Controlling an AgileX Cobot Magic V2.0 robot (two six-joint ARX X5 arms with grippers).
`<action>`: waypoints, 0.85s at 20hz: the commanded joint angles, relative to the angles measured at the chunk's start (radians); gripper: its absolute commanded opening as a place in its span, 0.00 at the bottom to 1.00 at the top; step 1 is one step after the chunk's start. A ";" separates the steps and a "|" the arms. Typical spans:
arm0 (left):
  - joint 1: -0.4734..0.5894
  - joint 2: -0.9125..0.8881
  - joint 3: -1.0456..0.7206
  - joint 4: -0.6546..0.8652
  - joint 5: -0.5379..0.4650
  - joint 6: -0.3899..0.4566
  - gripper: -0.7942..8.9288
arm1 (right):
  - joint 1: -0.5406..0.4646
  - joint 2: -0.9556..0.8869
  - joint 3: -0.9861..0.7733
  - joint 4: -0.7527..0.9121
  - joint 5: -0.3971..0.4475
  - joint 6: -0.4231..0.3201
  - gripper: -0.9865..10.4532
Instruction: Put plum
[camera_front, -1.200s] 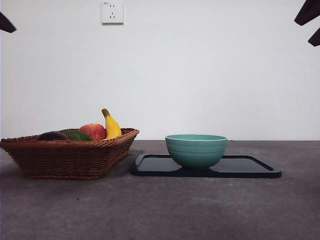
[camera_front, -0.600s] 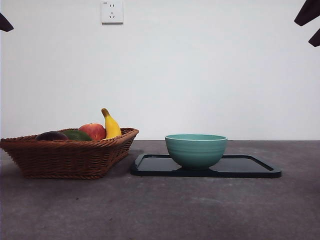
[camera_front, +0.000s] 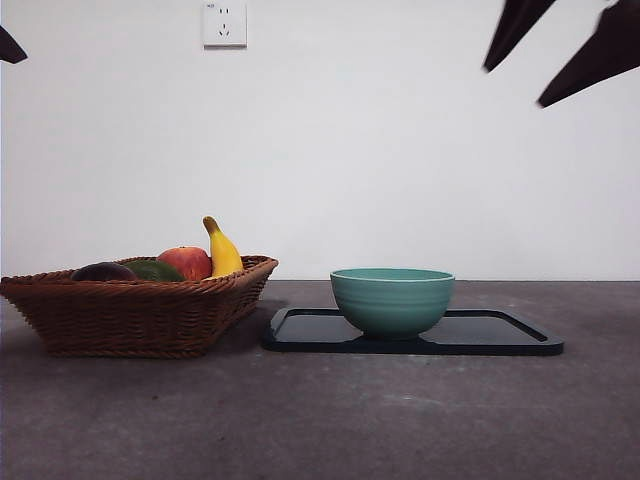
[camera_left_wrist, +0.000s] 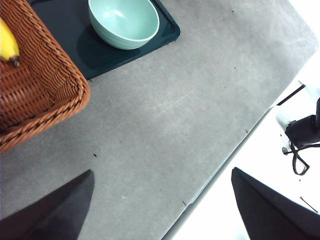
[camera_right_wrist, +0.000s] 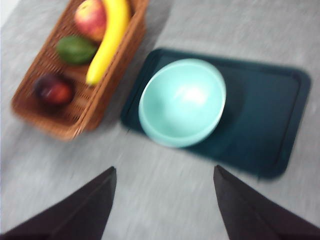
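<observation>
Two dark jaw tips of the right gripper (camera_front: 545, 60) hang high at the top right in the front view, spread wide apart w/ nothing between them, well above the teal bowl (camera_front: 392, 300). That bowl sits on a dark tray (camera_front: 500, 335), toward its basket end. Beside the tray stands a wicker basket (camera_front: 140, 315) holding the plum (camera_front: 103, 272) at the end far from the tray, then a green fruit (camera_front: 155, 271), a red-yellow apple (camera_front: 187, 263) and a banana (camera_front: 222, 250) leaning up nearest the tray. Table (camera_front: 320, 420) is grey and matte; behind it a plain white wall w/ a socket plate (camera_front: 224, 24). A small black tip (camera_front: 12, 46) shows at the top left corner. Left wrist view: left gripper (camera_left_wrist: 165, 200) jaws stand far apart, empty, over bare grey table (camera_left_wrist: 165, 115) near its edge; basket corner (camera_left_wrist: 45, 95) w/ the banana end (camera_left_wrist: 9, 47) and the bowl (camera_left_wrist: 124, 22) on the tray (camera_left_wrist: 100, 55) lie well off; black cables (camera_left_wrist: 300, 140) sit on a white floor past the table edge. Right wrist view, blurred: right gripper (camera_right_wrist: 165, 200) jaws wide apart, holding nothing, above the table (camera_right_wrist: 165, 165) just short of the bowl (camera_right_wrist: 182, 102) and tray (camera_right_wrist: 260, 120); plum (camera_right_wrist: 54, 90) lies in the basket (camera_right_wrist: 75, 125) at one end, next the green fruit (camera_right_wrist: 76, 49), apple (camera_right_wrist: 91, 17) beyond, banana (camera_right_wrist: 107, 40) along the basket's tray side.
</observation>
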 joint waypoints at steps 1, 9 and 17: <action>-0.003 0.008 0.023 0.006 0.006 0.004 0.53 | -0.007 0.141 0.093 0.006 0.003 -0.018 0.36; -0.003 0.008 0.023 0.004 0.024 0.004 0.53 | -0.006 0.553 0.289 0.011 0.019 -0.043 0.36; -0.003 0.008 0.023 -0.004 0.103 0.005 0.53 | -0.004 0.722 0.290 0.083 0.031 -0.063 0.35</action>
